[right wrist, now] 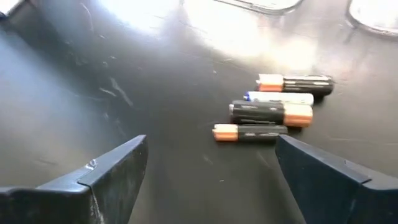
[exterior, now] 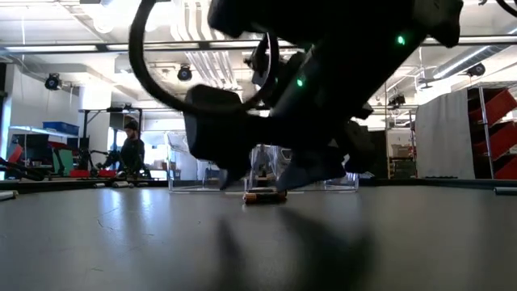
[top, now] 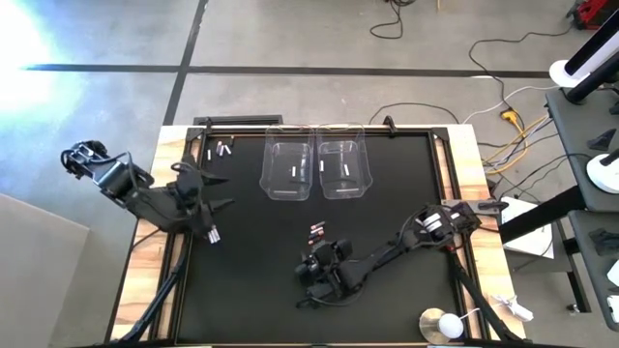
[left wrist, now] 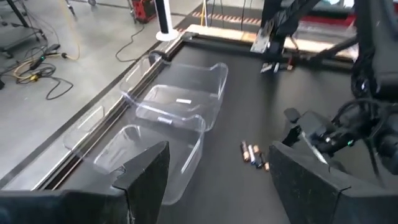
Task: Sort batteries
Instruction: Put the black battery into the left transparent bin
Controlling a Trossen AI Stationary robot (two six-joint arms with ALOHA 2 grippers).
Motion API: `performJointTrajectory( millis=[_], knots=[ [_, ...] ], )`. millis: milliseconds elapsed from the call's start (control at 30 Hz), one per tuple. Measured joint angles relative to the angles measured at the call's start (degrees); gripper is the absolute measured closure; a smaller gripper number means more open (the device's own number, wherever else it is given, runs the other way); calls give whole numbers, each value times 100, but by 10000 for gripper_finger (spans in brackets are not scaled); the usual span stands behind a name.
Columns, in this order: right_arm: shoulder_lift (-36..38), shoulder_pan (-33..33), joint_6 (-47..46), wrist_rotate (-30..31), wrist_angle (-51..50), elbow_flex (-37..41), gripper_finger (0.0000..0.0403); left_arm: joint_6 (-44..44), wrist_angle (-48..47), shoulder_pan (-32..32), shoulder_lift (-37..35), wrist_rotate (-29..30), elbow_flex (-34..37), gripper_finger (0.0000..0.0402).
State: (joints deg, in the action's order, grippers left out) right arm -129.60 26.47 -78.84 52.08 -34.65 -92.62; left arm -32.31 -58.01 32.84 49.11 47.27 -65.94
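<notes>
Batteries [right wrist: 273,112]: small, stiff, light, roll-prone; grip mid-body | right gripper [right wrist: 211,168] near batteries, jaws apart, empty | left gripper [left wrist: 214,180] farther off, jaws apart

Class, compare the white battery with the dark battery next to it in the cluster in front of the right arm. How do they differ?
The white battery is pale with a bluish tip; the dark battery is black with an orange end. The white one looks slimmer, the dark one thicker. Both lie flat, side by side and parallel, on the black mat.
</notes>
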Motion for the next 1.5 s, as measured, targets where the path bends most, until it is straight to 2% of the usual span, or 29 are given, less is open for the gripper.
performJointTrajectory(
  millis=[167,533,700,1067,1500],
  knots=[
    [-60,-80,-41,345,-190,12,71,-126,-3,-3,-61,-22,289,149],
    [-300,-204,-301,293,43,27,75,-373,3,-4,-69,-11,476,149],
    [-324,-202,-136,266,41,27,86,-427,3,-4,-77,-11,476,149],
    [-322,-213,39,84,30,66,131,-536,57,-4,-81,11,475,149],
    [-275,-213,149,-204,9,36,201,-596,307,3,-112,15,373,149]
  ],
)
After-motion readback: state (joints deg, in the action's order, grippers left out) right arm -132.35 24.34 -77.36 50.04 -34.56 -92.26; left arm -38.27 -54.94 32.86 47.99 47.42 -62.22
